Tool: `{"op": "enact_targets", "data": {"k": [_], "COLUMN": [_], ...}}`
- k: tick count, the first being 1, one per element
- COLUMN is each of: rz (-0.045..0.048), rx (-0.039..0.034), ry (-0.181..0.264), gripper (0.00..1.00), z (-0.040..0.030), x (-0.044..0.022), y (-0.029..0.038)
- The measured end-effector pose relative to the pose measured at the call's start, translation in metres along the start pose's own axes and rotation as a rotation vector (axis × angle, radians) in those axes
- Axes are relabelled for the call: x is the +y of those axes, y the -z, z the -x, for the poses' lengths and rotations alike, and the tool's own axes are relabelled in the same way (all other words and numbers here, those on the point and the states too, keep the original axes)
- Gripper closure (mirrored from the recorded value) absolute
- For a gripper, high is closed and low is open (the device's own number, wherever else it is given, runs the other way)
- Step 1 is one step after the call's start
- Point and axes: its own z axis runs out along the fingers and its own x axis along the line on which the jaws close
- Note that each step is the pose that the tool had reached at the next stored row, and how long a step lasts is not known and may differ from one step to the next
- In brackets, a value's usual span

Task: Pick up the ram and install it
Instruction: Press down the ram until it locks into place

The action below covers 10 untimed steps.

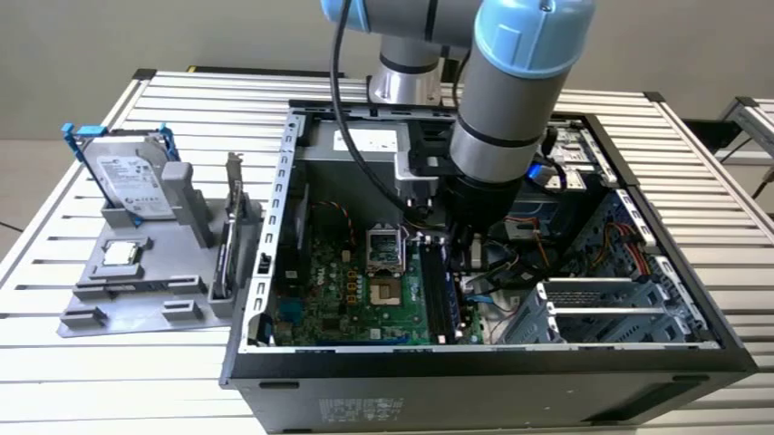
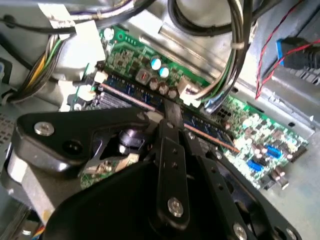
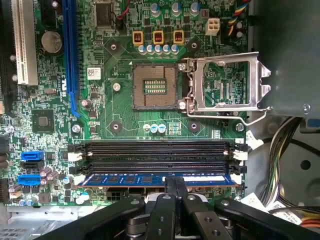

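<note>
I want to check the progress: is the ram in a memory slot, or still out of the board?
In. The ram stands along a memory slot beside three empty slots, with the gripper at its middle. Whether it is fully seated, I cannot tell.

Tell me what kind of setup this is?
Looks like a lab bench cell for PC assembly. An open computer case lies on a slatted metal table, with a gray fixture holding spare parts beside it. The gripper is down at the ram, which sits in a motherboard slot.

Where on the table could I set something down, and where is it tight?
Bare slats lie in front of the grey holder and along the table edge beside the computer case. It is crowded inside, where the gripper meets the ram.
</note>
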Motion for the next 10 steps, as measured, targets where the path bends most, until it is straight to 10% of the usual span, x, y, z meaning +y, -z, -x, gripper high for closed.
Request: {"op": "enact_targets", "data": {"k": [10], "rz": [0.0016], "rx": [-0.0007], "ry": [0.0], "gripper": [1.0], "z": [-0.001], "x": [-0.0007], "y": [0.0442]}}
